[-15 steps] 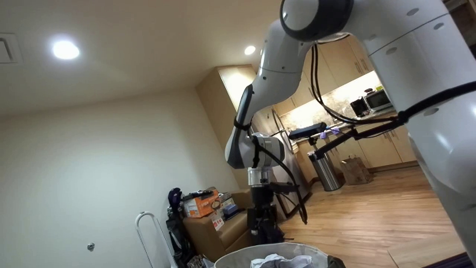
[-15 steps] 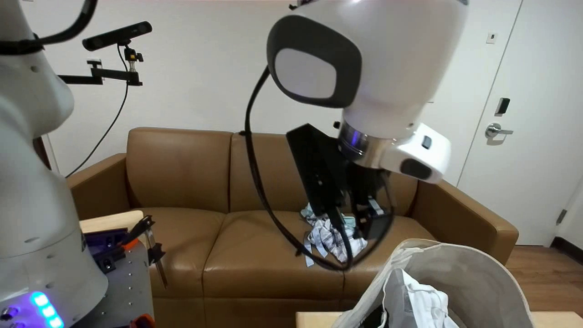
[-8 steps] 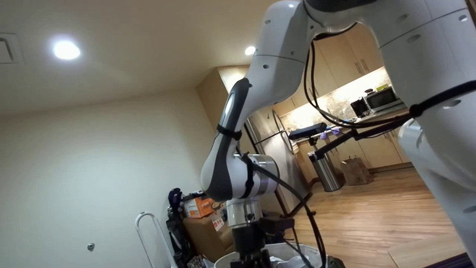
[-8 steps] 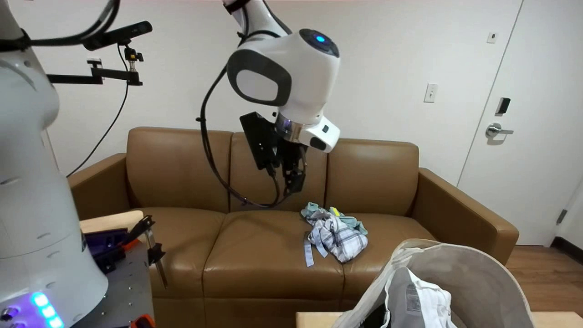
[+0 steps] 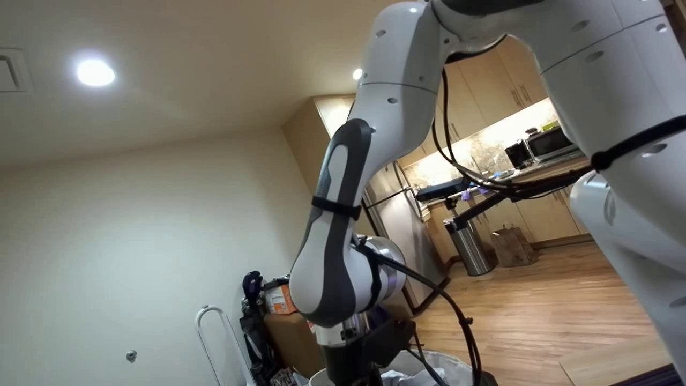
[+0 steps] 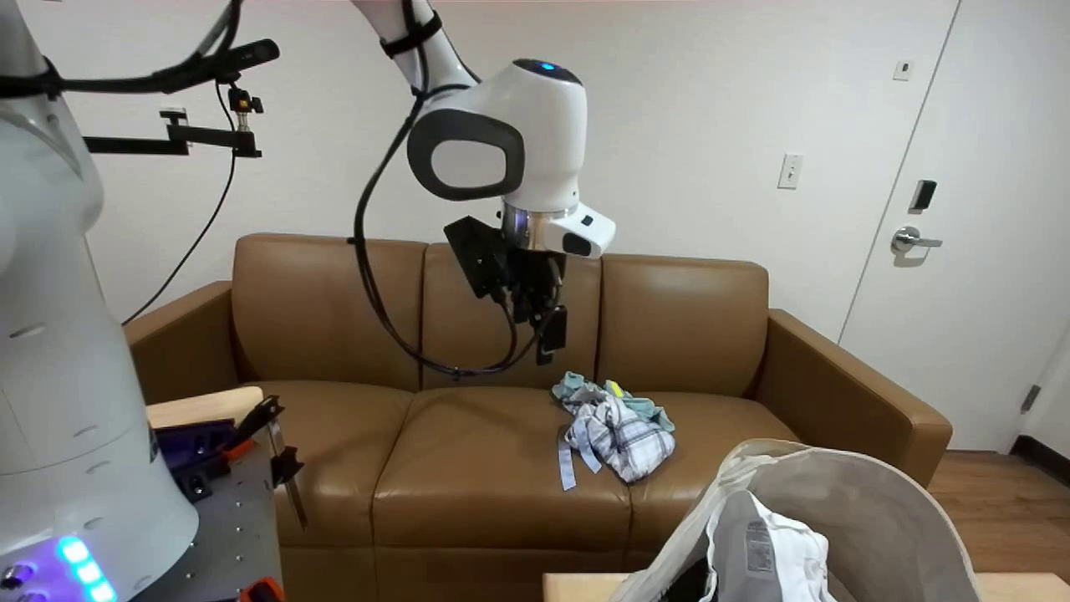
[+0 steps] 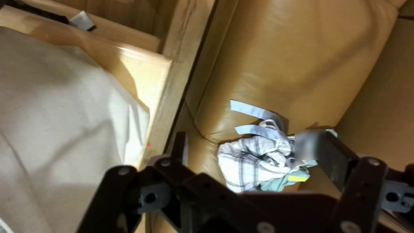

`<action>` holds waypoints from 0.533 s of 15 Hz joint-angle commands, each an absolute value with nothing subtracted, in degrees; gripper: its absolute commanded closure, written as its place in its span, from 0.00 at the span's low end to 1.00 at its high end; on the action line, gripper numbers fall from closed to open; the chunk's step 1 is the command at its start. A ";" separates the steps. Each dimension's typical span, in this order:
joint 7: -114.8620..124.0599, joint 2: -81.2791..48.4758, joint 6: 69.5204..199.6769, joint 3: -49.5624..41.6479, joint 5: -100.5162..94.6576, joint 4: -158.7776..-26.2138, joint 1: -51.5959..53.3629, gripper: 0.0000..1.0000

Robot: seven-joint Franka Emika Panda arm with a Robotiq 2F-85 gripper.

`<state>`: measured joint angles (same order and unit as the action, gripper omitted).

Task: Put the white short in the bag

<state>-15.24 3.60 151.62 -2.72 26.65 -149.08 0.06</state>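
Observation:
A plain white cloth, the white short (image 6: 798,552), lies in folds inside the bag (image 6: 886,481). The wide, pale grey-beige bag gapes at the lower right of that exterior view. Farther back, the low bag (image 5: 453,364) shows partly behind the arm, with the white short (image 5: 415,378) in its mouth. My gripper (image 6: 547,339) hangs fingers-down in front of the sofa, to the left of the bag. In the wrist view the gripper (image 7: 250,142) is open, its fingers wide apart with nothing between them. The bag's side (image 7: 61,106) fills the left there.
On the brown sofa (image 6: 501,468) lies a bundle of white plaid cloth (image 6: 631,439) with pale straps and teal cloth (image 7: 281,183) under it. The bag stands on a light wooden table (image 6: 581,585). A cable loop (image 6: 368,276) dangles beside the wrist.
In the exterior views my gripper has swung away from beside the bag, leftward and back toward the sofa, and turned more upright. The white short shifted slightly in the bag. The plaid bundle stayed put.

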 commanded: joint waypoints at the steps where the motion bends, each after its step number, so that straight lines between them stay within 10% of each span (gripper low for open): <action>1: 0.65 0.43 155.21 -1.36 10.43 -150.38 -1.31 0.00; 8: 9.31 0.40 148.47 -1.93 0.99 -149.33 -0.47 0.00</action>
<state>9.32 0.37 148.60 -2.38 0.99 -149.38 -0.01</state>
